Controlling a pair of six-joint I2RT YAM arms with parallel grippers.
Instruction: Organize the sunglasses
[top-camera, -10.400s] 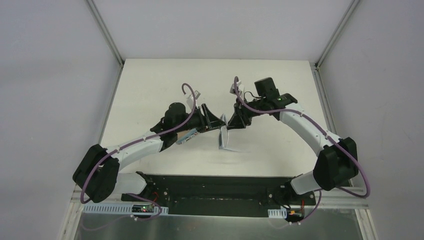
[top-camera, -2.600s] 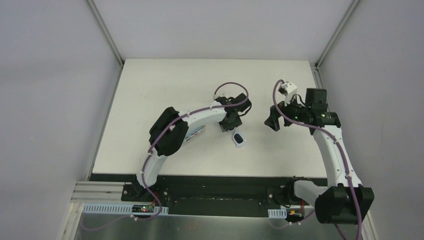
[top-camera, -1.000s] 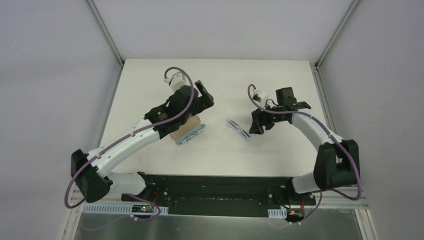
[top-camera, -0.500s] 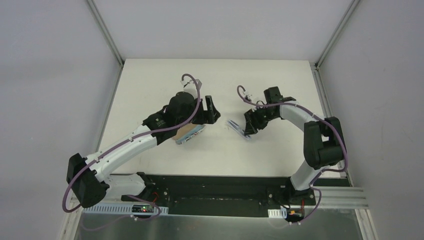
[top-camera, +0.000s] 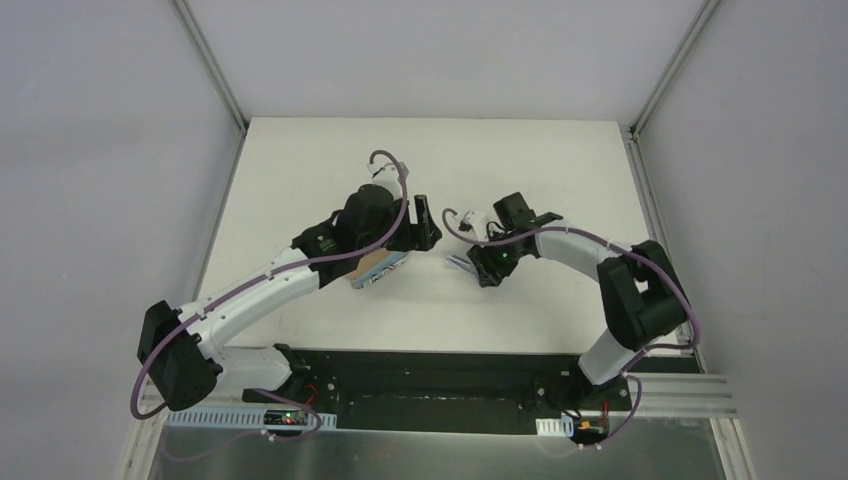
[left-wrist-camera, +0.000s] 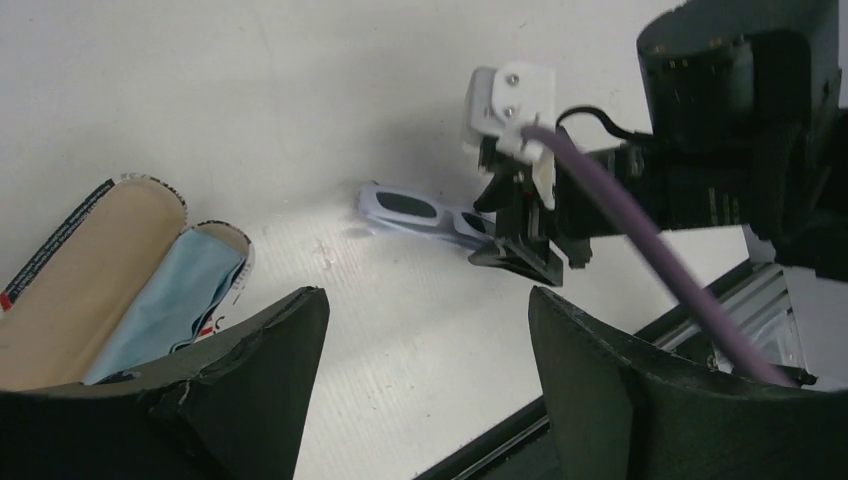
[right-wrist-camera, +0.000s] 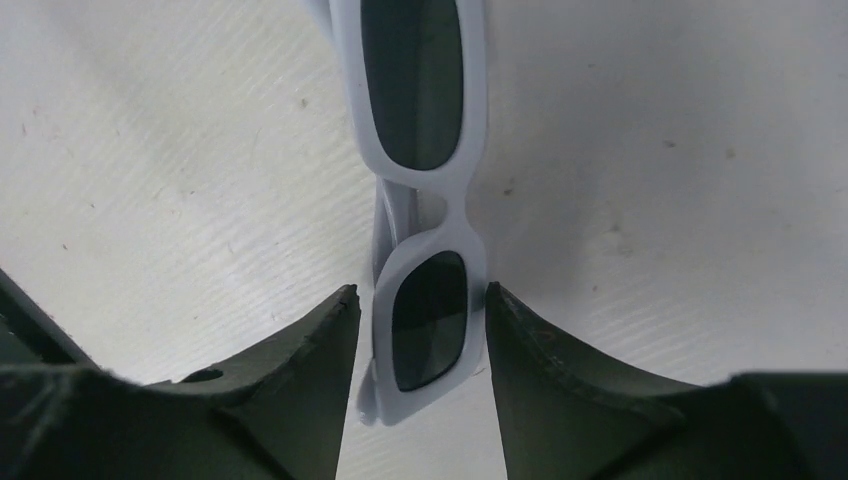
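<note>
Straddling one lens of the sunglasses (right-wrist-camera: 432, 228), right claw (right-wrist-camera: 420, 293) stands slightly apart; frame runs lengthwise ahead; left claw (left-wrist-camera: 425, 295) gapes, farther.

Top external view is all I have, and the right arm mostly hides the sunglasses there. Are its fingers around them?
Observer: Yes. In the right wrist view the right gripper straddles one lens of the folded sunglasses on the table; a thin gap shows beside one finger.
Operator: Is the case open?
Observer: Yes, the left wrist view shows the case open, with the blue cloth in one half.
Operator: Does the left gripper hold something?
Observer: No, the left gripper is open and empty.
</note>
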